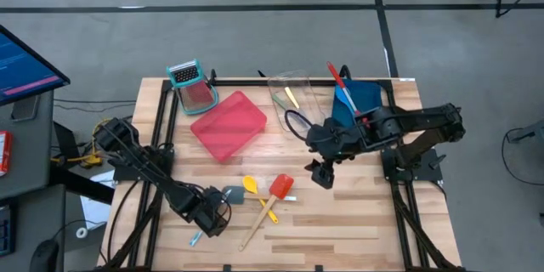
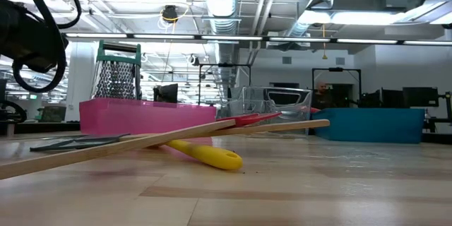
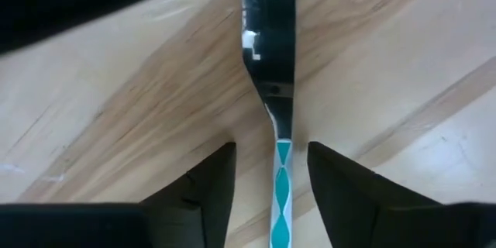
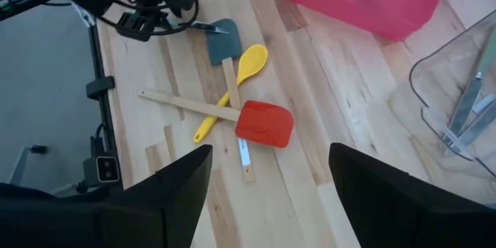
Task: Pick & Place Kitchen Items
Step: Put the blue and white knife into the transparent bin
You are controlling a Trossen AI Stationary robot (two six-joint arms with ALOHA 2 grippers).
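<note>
On the wooden bench (image 1: 340,221), a teal-handled knife (image 3: 280,194) lies near the left front edge — the left gripper (image 1: 208,217) straddles its handle, fingers (image 3: 205,190) apart, not yet touching. Just right lie the yellow spoon (image 1: 255,194) and red spatula (image 1: 280,187), crossed. The right gripper (image 1: 323,172) hovers open, empty — 2 arms in view.

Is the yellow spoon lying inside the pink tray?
No, in the high view the yellow spoon lies on the bare table, crossed with a red spatula, apart from the pink tray.
</note>
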